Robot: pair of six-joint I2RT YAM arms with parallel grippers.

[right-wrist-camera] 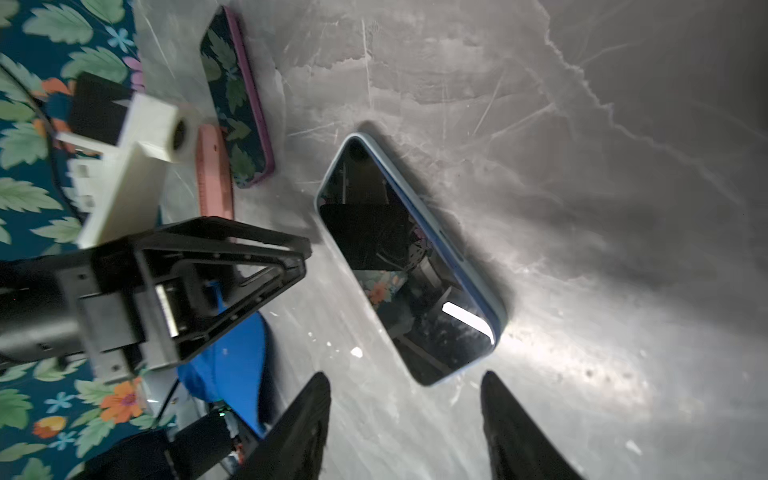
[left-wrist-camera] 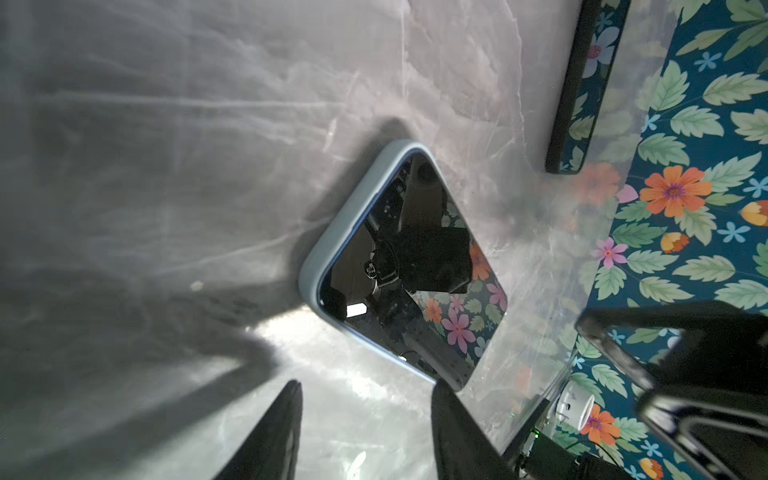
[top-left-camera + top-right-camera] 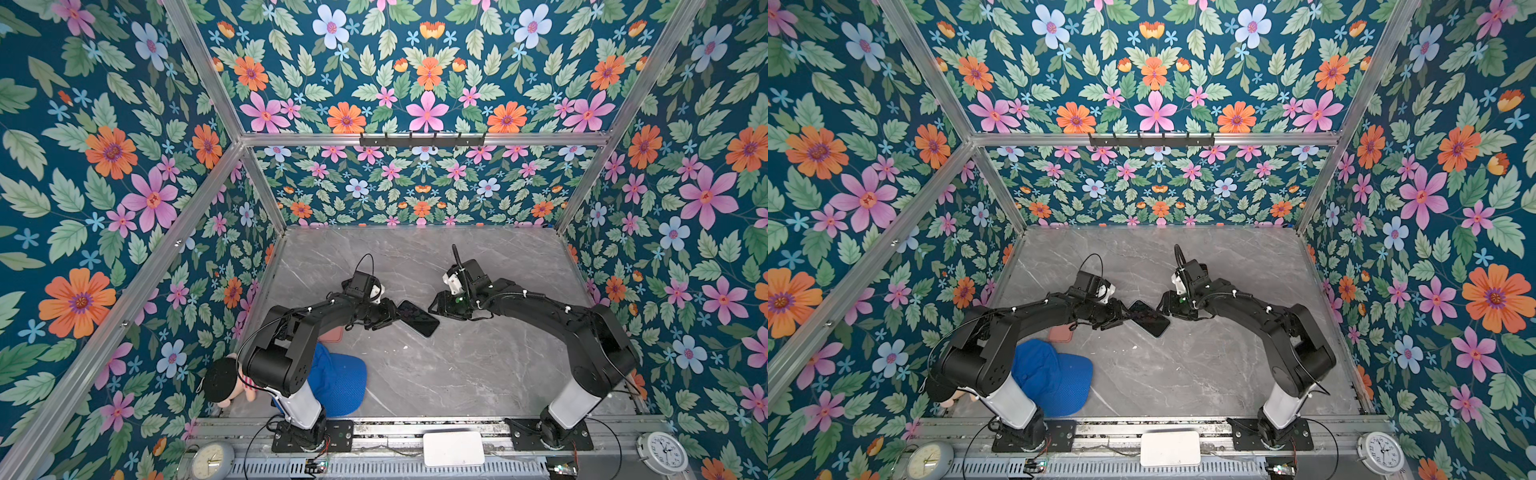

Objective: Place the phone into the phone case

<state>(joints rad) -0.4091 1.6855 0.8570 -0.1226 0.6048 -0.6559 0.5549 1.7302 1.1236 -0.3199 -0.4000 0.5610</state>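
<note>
Phone (image 3: 417, 318) lies screen up and at a slant in the middle of the grey marble table (image 3: 457, 374); I can see the phone (image 3: 1148, 318) in both top views. Sweeping from the left, a doll (image 3: 220, 380) lies at the near left corner. A blue cap (image 3: 340, 382) is just beside it to the right, and both are partly under the left arm (image 3: 316, 313). A little farther in, a pink case (image 3: 332, 334) peeks out from beneath that arm. The left gripper (image 3: 384, 316) sits low, right at the phone's left end. Its wrist view shows the fingers (image 2: 286, 415) spread with nothing between them and the phone just ahead. In that view a light blue case (image 2: 332, 232) wraps the phone's edge; whether it is seated all round I cannot tell. To the phone's right, the right gripper (image 3: 440, 306) stands just off it, and its wrist view shows the fingers (image 1: 307, 415) parted and empty too. That view also catches a second phone (image 1: 237, 99) with a purple rim, lying beside the pink case.
</note>
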